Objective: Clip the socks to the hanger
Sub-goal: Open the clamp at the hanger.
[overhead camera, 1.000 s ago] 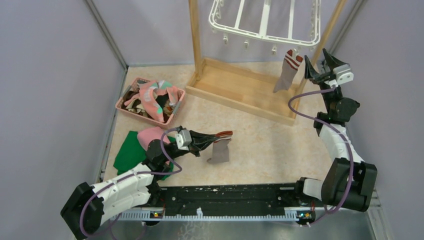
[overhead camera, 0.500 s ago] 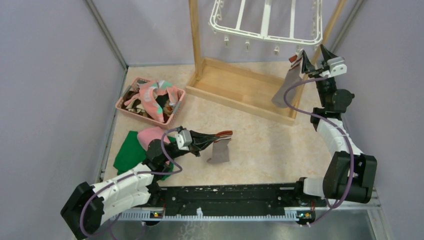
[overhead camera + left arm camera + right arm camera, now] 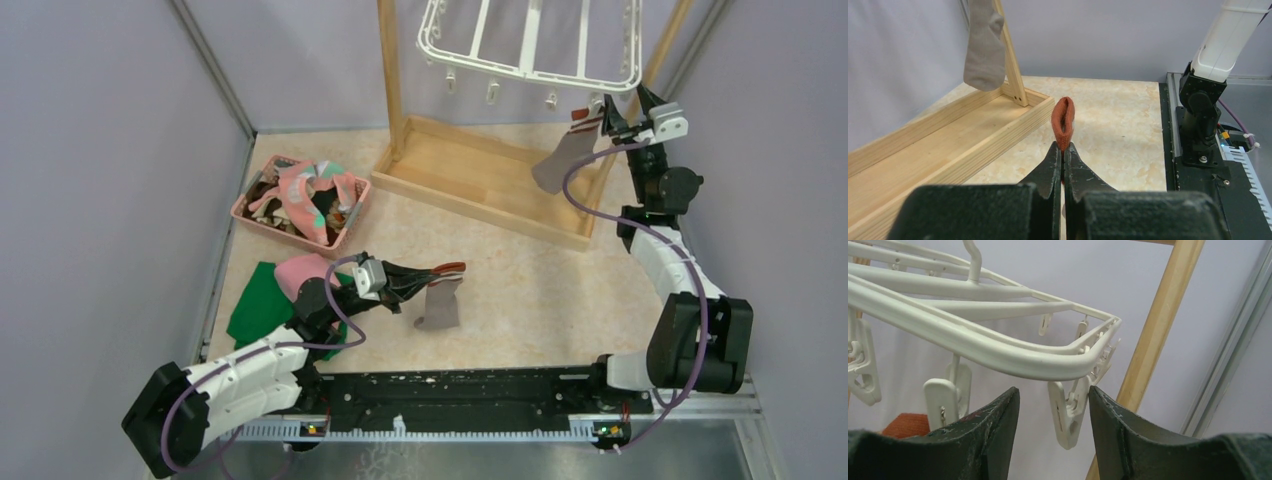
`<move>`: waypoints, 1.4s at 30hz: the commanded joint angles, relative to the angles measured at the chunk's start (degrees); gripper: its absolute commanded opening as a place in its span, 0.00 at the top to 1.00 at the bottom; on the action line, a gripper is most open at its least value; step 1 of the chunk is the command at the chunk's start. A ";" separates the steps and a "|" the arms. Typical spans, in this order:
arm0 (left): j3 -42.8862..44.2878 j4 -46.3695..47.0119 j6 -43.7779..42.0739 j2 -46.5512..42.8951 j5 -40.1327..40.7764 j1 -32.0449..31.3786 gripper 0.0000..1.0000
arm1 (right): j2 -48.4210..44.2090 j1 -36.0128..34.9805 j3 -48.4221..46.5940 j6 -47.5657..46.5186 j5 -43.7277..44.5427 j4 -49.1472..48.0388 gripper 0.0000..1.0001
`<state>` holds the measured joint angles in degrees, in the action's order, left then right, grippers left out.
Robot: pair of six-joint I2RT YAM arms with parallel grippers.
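Light is bright, even and diffuse in all three views, falling from above, with no hard glare. In the overhead view the bench (image 3: 520, 290) carries only faint, soft shadows under the wooden stand (image 3: 480, 185). That picture is sharp, though straight posts lean outward toward its edges. In the left wrist view the left tool (image 3: 1063, 150) is dark and blurred near the lens, while the sock (image 3: 1063, 122) pinched in it is crisp. In the right wrist view the right tool (image 3: 1054, 390) is soft and underexposed, and the hanger (image 3: 998, 352) looks slightly hazy against a bright wall (image 3: 1058, 280).
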<state>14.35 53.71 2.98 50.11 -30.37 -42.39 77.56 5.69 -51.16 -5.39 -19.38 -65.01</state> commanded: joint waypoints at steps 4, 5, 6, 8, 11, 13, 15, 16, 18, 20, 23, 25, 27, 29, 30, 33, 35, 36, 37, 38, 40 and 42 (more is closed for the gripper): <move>0.96 1.77 -0.81 0.25 0.03 0.18 1.00 | 0.54 -0.77 -4.44 -0.63 1.33 -0.14 0.45; 0.95 1.75 -0.86 0.19 0.09 0.18 1.00 | 0.60 -0.77 -4.62 -0.67 1.27 0.05 0.44; 0.94 1.79 -0.87 0.17 0.05 0.15 1.00 | 0.63 -0.77 -4.79 -0.80 1.27 0.19 0.43; 0.94 1.68 -0.87 0.16 0.05 0.12 1.00 | 0.68 -0.77 -5.28 -1.05 0.97 0.97 0.40; 0.94 1.66 -0.87 0.08 0.10 0.18 1.00 | 0.69 -0.77 -5.86 -1.58 0.17 2.33 0.37; 0.94 1.67 -0.87 0.01 -0.05 0.13 1.00 | 0.60 -0.77 -6.38 -1.79 -0.21 3.57 0.36; 0.94 1.59 -0.87 -0.08 -0.05 0.16 1.00 | 0.59 -0.77 -6.79 -2.00 -0.56 4.57 0.36; 0.94 1.58 -0.87 -0.10 -0.10 0.19 1.00 | 0.64 -0.77 -6.95 -2.07 -0.73 5.04 0.37; 0.86 1.50 -0.87 -0.23 -0.04 0.17 1.00 | 0.63 -0.77 -7.23 -2.17 -0.87 6.10 0.37; 0.86 1.43 -0.87 -0.34 0.00 0.16 1.00 | 0.41 -0.69 -7.74 -2.42 -0.68 7.63 0.38; 0.85 1.44 -0.87 -0.54 0.04 0.12 1.00 | 0.27 -0.35 -8.02 -2.15 -1.34 8.43 0.40; 0.86 1.40 -0.87 -0.45 -0.04 0.15 1.00 | 0.23 -0.12 -8.28 -1.86 -1.86 8.83 0.44; 0.86 1.45 -0.80 -0.51 -0.11 0.15 1.00 | 0.08 0.08 -8.34 -1.37 -2.04 8.85 0.48; 0.86 1.45 -0.79 -0.53 -0.15 0.13 1.00 | 0.04 0.10 -8.36 -0.98 -2.27 8.94 0.54; 0.86 1.44 -0.79 -0.60 -0.17 0.14 1.00 | -0.12 0.12 -8.33 -0.82 -2.47 8.98 0.57; 0.86 1.48 -0.70 -0.67 -0.27 0.16 1.00 | -0.73 0.19 -8.14 -0.13 -2.87 9.37 0.72; 0.86 1.57 -0.55 -0.70 -0.41 0.20 1.00 | -1.54 0.20 -8.05 1.06 -2.78 10.21 0.79; 0.86 1.65 -0.48 -0.78 -0.47 0.17 1.00 | -2.00 0.20 -8.08 1.73 -2.77 11.06 0.83; 0.86 1.72 -0.42 -0.78 -0.58 0.16 1.00 | -2.76 0.23 -8.04 2.56 -2.84 11.84 0.87; 0.86 1.82 -0.31 -0.80 -0.63 0.14 1.00 | -3.24 0.19 -8.01 3.36 -2.92 12.44 0.91; 0.87 1.98 -0.12 -0.88 -0.76 0.13 1.00 | -4.20 0.20 -8.17 5.71 -2.99 14.34 0.99; 0.86 2.34 0.26 -0.93 -1.01 0.14 1.00 | -5.09 0.17 -8.55 8.28 -3.39 16.74 1.00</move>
<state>14.35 53.25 3.01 50.09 -30.41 -42.39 76.40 5.52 -56.40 -2.63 -21.67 -51.33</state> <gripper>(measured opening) 0.012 0.217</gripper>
